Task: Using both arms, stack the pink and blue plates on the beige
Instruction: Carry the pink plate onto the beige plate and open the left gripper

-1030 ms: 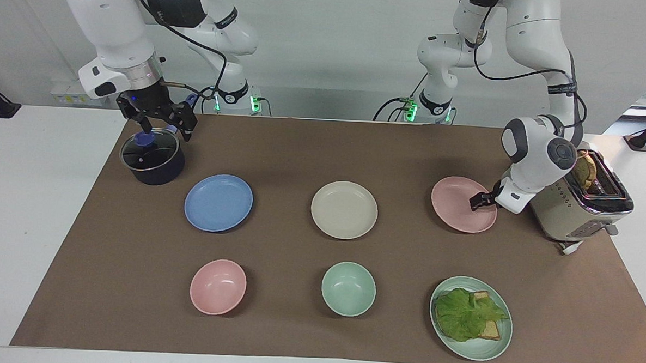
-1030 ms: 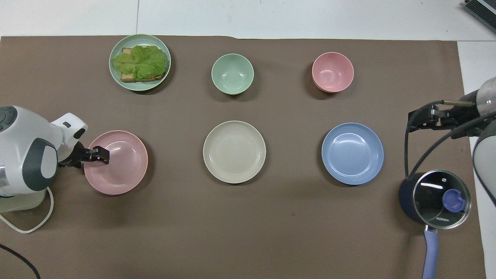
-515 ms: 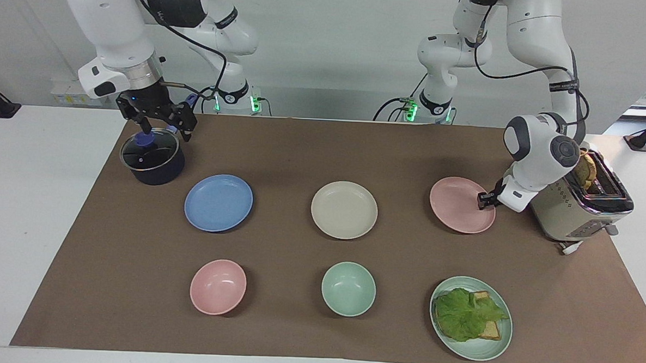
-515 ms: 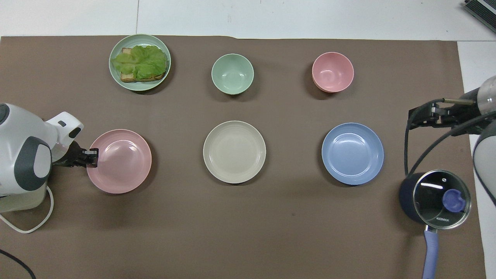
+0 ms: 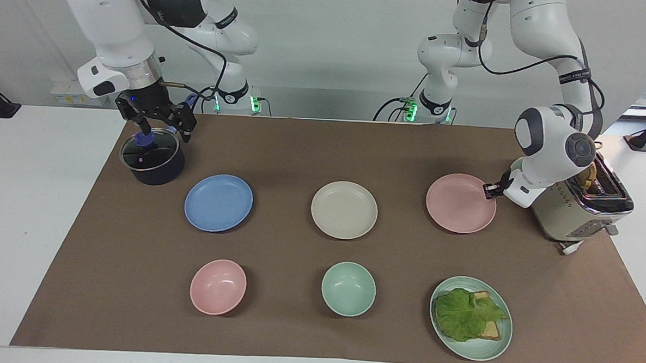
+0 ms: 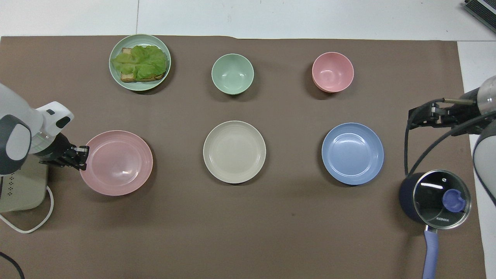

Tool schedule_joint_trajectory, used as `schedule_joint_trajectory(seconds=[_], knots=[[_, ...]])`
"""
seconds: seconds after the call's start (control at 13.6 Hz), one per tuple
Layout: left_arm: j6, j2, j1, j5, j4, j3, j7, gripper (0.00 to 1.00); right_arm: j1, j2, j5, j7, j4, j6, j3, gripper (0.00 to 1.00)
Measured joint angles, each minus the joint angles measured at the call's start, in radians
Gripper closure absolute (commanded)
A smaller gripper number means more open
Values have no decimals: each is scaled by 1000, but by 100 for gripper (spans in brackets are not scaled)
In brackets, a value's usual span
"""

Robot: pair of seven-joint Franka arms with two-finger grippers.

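Two white arms at a white table (image 5: 33,201) spread with brown paper (image 5: 294,333), pale wall above. Four plates: pink plate (image 5: 458,205), rim pinched by left gripper (image 5: 489,190); beige plate (image 5: 344,210) mid-table; blue plate (image 5: 218,203); green lettuce plate (image 5: 474,349). Two bowls. Right gripper (image 5: 159,125) spread open over lidded pot (image 5: 152,157).

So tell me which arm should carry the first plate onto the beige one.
Left. The left gripper is shut on the pink plate's rim, beside the beige plate. The right gripper hangs open over the pot, holding nothing.
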Motion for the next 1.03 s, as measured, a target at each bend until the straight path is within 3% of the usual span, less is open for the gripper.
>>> schedule_joint_trajectory(seconds=[0.22,0.52,0.74,1.03], knots=[[-90,-11,-1,-69,67,-17,-16,100,0,0,0,0,0,0,0,0],[-73,-24,-65,-165,68,-109,-236,100,-1,0,0,0,0,0,-1,0],[64,-23,-236,-200,25,-124,-417,100,-8,0,0,-3,0,0,-3,0],[381,26,-415,-212,-97,-126,-525,100,-9,0,0,-5,-1,0,-3,0]])
